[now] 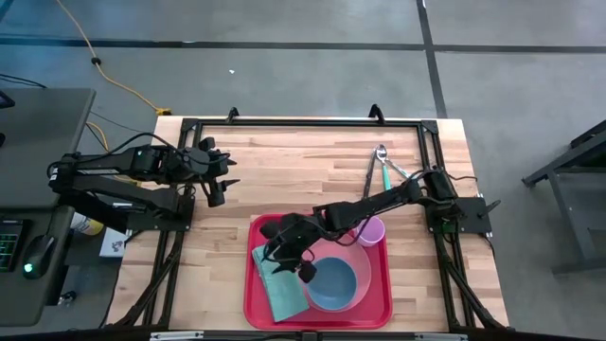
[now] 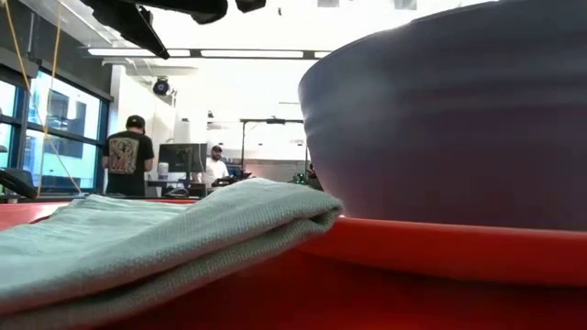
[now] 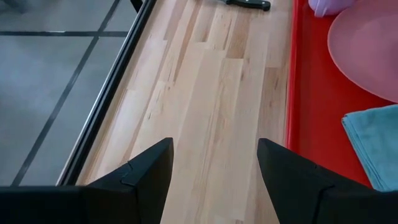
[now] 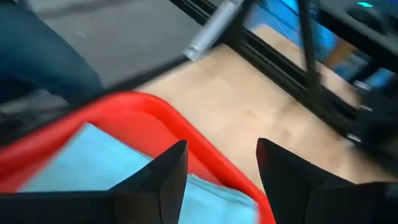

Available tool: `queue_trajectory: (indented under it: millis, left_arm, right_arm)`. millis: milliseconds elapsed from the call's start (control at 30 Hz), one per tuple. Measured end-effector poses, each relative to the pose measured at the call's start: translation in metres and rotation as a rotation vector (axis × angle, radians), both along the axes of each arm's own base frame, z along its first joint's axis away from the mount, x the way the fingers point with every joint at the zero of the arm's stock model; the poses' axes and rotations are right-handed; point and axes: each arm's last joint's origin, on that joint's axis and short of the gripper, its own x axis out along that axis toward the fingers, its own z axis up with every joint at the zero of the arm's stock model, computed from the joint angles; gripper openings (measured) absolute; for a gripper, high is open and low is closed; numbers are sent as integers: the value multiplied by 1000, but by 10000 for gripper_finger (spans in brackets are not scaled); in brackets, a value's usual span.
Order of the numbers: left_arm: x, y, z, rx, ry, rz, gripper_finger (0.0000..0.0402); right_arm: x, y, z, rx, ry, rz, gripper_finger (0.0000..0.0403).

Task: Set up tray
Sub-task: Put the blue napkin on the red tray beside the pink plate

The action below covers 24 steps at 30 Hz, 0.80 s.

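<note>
Tray (image 1: 379, 284): in every view, plate (image 1: 343, 248)

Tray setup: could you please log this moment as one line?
tray: holds cloth, bowl, plate | right gripper: open above cloth | left gripper: open, waiting over table

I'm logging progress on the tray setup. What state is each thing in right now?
Tray: on the table, loaded.
Cloth: folded, flat in the tray.
Bowl: upright, empty, in the tray.
Plate: in the tray, under the bowl's edge.
Cup: upright, in the tray corner.
Right hand: open over the cloth.
Left hand: open, empty.
</note>
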Motion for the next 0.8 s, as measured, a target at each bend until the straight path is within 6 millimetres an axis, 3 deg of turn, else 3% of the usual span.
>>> queue_trajectory:
  millis: [200, 400, 567, 800]
  left_arm:
    - [-3, 0, -3, -13, 40, 12, 264]
    - [-4, 0, -6, -27, 54, 26, 264]
    - [-3, 0, -18, -39, 88, 37, 264]
    - [-2, -1, -34, -102, 117, 61, 264]
  right_arm:
    - [-6, -9, 48, -249, 46, -232, 164]
    - [-30, -31, 88, -516, 209, -494, 112]
    - [-62, -49, 119, -534, 353, -636, 17]
    - [-116, -61, 147, -447, 489, -861, 3]
